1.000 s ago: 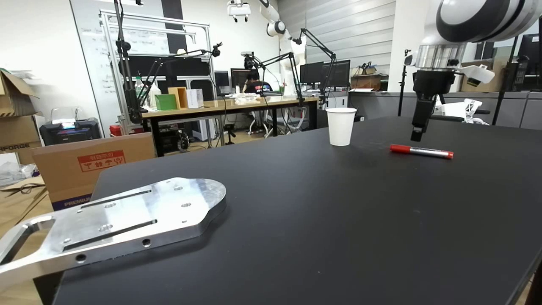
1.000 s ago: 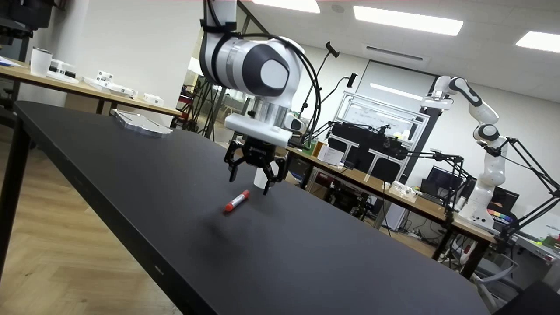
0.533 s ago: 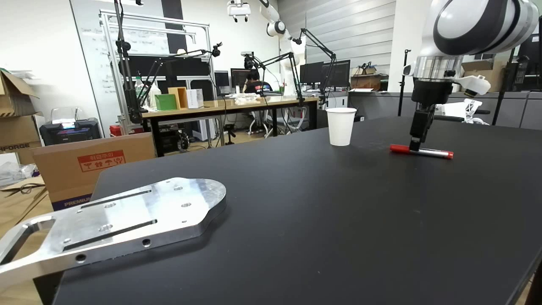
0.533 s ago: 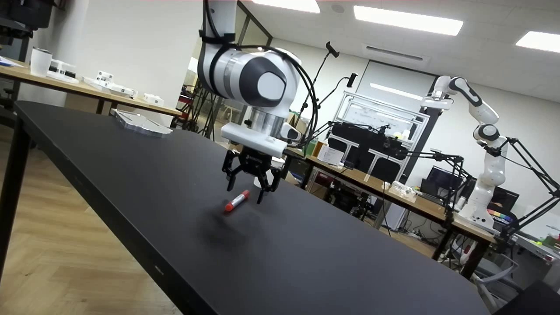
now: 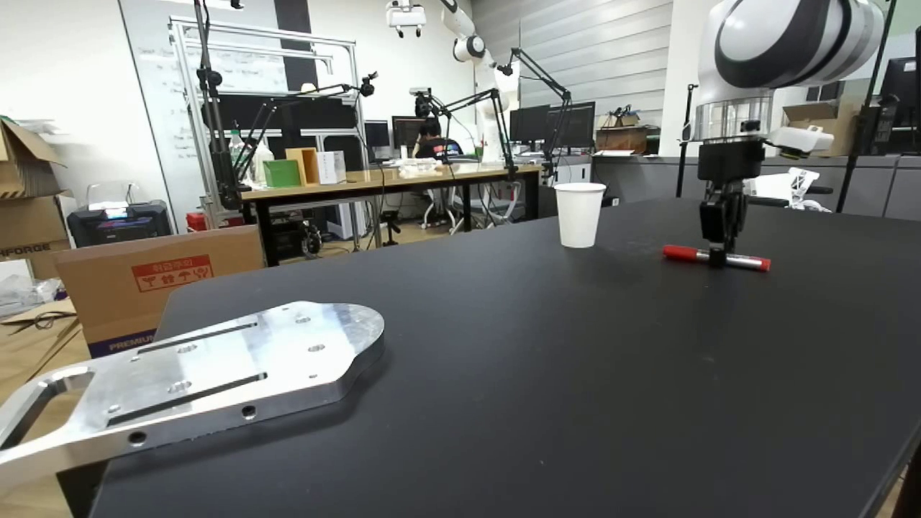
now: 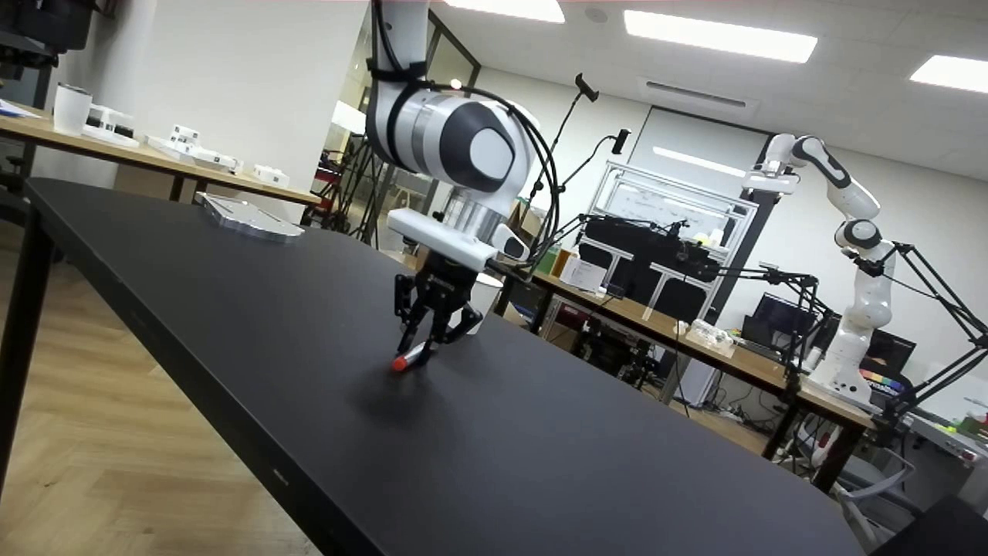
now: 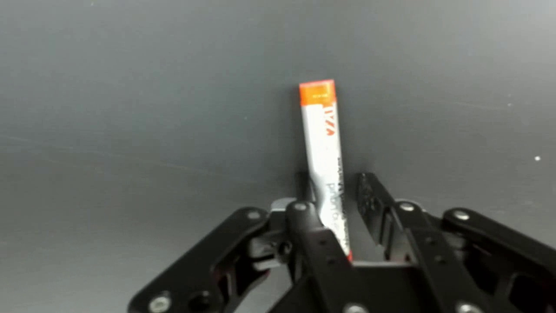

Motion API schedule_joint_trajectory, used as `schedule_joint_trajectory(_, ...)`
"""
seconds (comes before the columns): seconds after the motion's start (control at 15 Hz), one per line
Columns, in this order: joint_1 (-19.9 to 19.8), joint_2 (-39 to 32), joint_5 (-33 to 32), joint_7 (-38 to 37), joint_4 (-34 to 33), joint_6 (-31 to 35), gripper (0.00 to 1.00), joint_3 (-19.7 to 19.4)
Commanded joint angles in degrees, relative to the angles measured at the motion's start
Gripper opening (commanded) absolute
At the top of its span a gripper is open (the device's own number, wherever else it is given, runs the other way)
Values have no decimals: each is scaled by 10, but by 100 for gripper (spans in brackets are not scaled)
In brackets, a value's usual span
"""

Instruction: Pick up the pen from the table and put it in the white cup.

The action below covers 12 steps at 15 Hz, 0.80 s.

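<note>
Compared with half a second ago, the gripper (image 7: 332,186) stands lower, almost at the table (image 5: 540,345), and its two fingers are much nearer to each other; the pen (image 7: 323,143) and the white cup (image 5: 579,216) keep their places. From where I stand, the pen lies flat on the table, between the fingertips. These are not yet clamped on it: in the wrist view a narrow gap shows between the pen and the finger at right. On the other side I cannot tell about contact. I judge that the grasping step is in hand. Next, the gripper should finish closing, lift, and carry the pen to the upright cup nearby. Probably the pen must be tilted too, so one end enters the opening.
</note>
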<state>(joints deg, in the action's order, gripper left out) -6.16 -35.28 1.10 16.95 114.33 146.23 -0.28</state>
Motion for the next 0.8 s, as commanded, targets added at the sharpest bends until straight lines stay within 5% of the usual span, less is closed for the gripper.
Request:
schedule_joint_trajectory(0.0, 2, -2, 2, -55, -42, -104, 5, -3)
schedule_joint_trajectory(0.73, -77, -15, 201, -58, -193, -332, 5, 17)
